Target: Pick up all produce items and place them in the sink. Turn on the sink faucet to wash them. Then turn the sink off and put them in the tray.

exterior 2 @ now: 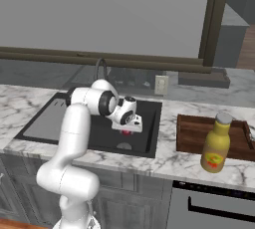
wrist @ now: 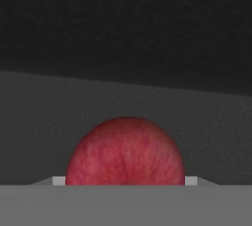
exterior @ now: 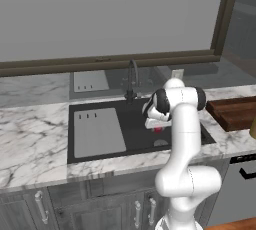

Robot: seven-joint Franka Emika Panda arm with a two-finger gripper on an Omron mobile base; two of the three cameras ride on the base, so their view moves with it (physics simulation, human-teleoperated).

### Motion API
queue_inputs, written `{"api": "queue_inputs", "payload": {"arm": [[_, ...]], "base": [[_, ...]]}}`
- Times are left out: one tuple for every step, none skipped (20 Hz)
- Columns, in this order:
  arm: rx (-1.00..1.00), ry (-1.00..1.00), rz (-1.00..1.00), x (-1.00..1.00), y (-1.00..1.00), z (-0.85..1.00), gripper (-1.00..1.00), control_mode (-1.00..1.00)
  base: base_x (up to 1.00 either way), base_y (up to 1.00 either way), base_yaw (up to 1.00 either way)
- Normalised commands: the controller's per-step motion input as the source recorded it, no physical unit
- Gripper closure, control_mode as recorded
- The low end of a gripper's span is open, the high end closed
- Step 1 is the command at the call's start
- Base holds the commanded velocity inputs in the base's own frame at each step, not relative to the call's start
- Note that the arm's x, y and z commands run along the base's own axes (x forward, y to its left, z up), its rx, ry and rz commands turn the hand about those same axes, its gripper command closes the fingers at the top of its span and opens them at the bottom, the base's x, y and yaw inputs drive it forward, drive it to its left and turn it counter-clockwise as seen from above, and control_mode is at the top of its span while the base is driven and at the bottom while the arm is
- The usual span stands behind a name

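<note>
Black and recessed, the sink [exterior: 135, 124] fills the middle of the left base view, with a light-grey panel [exterior: 97, 133] over its left part and the faucet [exterior: 132, 80] at its back edge. At right lies the wooden tray [exterior 2: 193, 133], a yellow bottle [exterior 2: 216, 144] standing before it. The gripper [exterior: 157, 128] hangs low in the basin right at 1 red fruit [wrist: 126, 152]; whether it grips the fruit, I cannot tell.

We find the sink [exterior: 135, 124] set into the surface [exterior: 35, 139], its faucet [exterior: 132, 79] rising behind the basin and a flat panel [exterior: 97, 133] over its left part. The fruit [exterior: 158, 129] sits inside the sink beneath the gripper [exterior: 157, 125]. Right of the sink lies the tray [exterior 2: 191, 133], a bottle [exterior 2: 216, 144] at its front.
</note>
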Motion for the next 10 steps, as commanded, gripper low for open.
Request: {"api": "queue_inputs", "payload": {"arm": [[-0.01, 0.01, 0.00, 0.00, 0.00, -0.25, 1.00, -1.00], [-0.02, 0.01, 0.00, 0.00, 0.00, -0.25, 1.00, -1.00], [-0.02, 0.02, 0.00, 0.00, 0.00, -0.23, 1.00, -1.00], [-0.01, 0.01, 0.00, 0.00, 0.00, -0.25, 1.00, -1.00], [-0.01, 0.01, 0.00, 0.00, -0.02, -0.23, 1.00, -1.00], [-0.01, 0.01, 0.00, 0.00, 0.00, -0.23, 1.00, -1.00], [-0.02, 0.00, 0.00, 0.00, 0.00, -0.19, 1.00, -1.00], [-0.02, 0.00, 0.00, 0.00, 0.00, -0.18, 1.00, -1.00], [-0.01, 0.01, 0.00, 0.00, 0.00, -0.06, 1.00, -1.00], [-0.02, 0.03, 0.00, 0.00, 0.00, -0.01, 1.00, -1.00]], "base": [[0.00, 0.00, 0.00], [0.00, 0.00, 0.00], [0.00, 0.00, 0.00], [0.00, 0.00, 0.00], [0.00, 0.00, 0.00], [0.00, 0.00, 0.00], [0.00, 0.00, 0.00], [0.00, 0.00, 0.00], [0.00, 0.00, 0.00], [0.00, 0.00, 0.00]]}}
